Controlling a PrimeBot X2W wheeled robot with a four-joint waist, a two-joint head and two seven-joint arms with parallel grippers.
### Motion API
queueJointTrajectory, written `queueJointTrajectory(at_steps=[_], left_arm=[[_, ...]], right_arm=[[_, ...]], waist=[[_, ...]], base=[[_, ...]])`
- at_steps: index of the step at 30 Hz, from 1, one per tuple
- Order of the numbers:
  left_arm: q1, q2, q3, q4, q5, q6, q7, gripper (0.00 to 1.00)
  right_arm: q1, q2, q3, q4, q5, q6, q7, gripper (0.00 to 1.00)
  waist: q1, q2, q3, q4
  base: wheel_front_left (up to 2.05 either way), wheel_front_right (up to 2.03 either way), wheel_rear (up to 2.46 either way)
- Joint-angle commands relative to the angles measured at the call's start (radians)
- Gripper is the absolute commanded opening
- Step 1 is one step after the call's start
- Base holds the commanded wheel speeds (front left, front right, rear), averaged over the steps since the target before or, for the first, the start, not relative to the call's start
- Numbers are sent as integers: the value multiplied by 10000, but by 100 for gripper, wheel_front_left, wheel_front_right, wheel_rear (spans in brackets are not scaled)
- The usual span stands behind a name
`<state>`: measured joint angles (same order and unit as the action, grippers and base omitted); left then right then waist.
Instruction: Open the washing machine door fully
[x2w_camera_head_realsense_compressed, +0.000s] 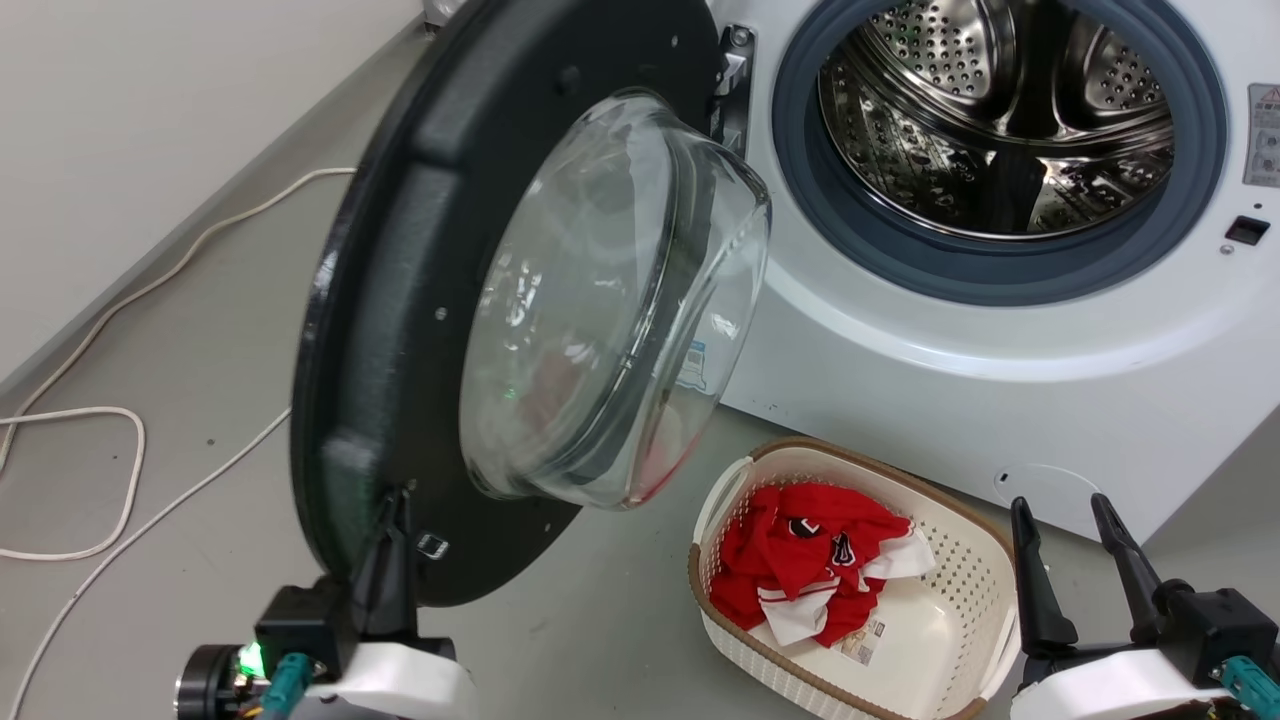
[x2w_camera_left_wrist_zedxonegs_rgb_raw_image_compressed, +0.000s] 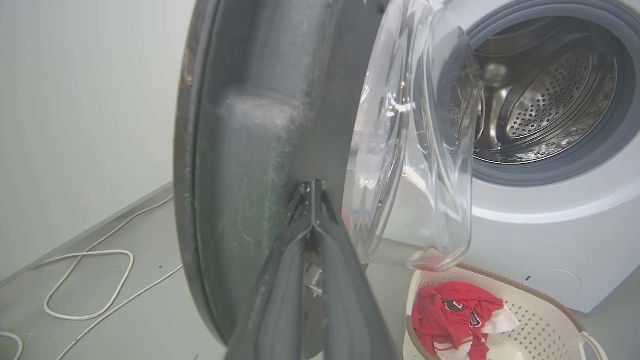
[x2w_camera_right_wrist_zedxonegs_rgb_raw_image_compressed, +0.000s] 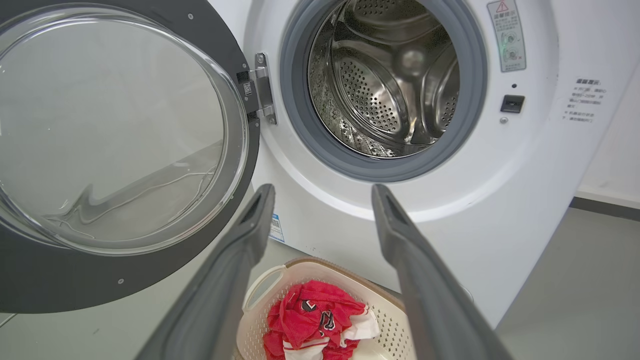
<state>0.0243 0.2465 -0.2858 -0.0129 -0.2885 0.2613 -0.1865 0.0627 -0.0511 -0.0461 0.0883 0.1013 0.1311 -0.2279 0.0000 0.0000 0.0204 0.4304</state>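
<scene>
Closest in the head view, the left gripper (x2w_camera_head_realsense_compressed: 393, 500) rises from the lower left. Its two dark fingers are pressed together, tips against the lower inner face of the one large round glossy black washing machine door with a clear bulging glass bowl window (x2w_camera_head_realsense_compressed: 385, 300). That door is swung out to the left of the opening, and its top is cut off by the frame. The right gripper (x2w_camera_head_realsense_compressed: 1060, 512) sits at the lower right, its two fingers apart and holding nothing. On the grey floor (x2w_camera_head_realsense_compressed: 600, 640) between the grippers is one cream perforated plastic basket with a brown rim (x2w_camera_head_realsense_compressed: 940, 630). It holds one crumpled red and white garment (x2w_camera_head_realsense_compressed: 810, 565). Thin white cable (x2w_camera_head_realsense_compressed: 140, 450) loops on the floor; the number of strands cannot be told.

From the left wrist, the joined fingers meet the door's black inner face just beside the bowl. Whether they pinch anything is hard to make out. The bowl hides part of the shiny perforated steel drum (x2w_camera_left_wrist_zedxonegs_rgb_raw_image_compressed: 550, 95).

From the right wrist, the two spread fingers partly hide the basket. The door hangs on one metal hinge (x2w_camera_right_wrist_zedxonegs_rgb_raw_image_compressed: 264, 90), left of the blue-grey rubber ring (x2w_camera_right_wrist_zedxonegs_rgb_raw_image_compressed: 292, 90), and its left side is cut off.
</scene>
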Motion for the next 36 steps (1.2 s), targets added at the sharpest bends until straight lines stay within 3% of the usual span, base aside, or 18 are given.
queueJointTrajectory(at_steps=[1,10,20,36], left_arm=[[-179,62,118,37,-70,75,-73,0],[-935,285,1009,587,-514,134,-407,0],[-1874,794,2112,1447,-1247,-126,-562,0],[-3626,1859,3090,4275,-2033,-1193,-724,0]], right_arm=[[-24,15,-10,-46,-28,-7,16,100],[-251,16,-46,-286,-180,-7,253,100],[-493,16,-30,-664,-481,-7,551,100],[-860,17,45,-850,-709,-7,714,100]], waist=[[0,0,44,-42],[0,0,493,-207],[0,0,1220,-405],[0,0,1912,-523]], base=[[0,0,0],[0,0,0],[0,0,0],[0,0,0]])
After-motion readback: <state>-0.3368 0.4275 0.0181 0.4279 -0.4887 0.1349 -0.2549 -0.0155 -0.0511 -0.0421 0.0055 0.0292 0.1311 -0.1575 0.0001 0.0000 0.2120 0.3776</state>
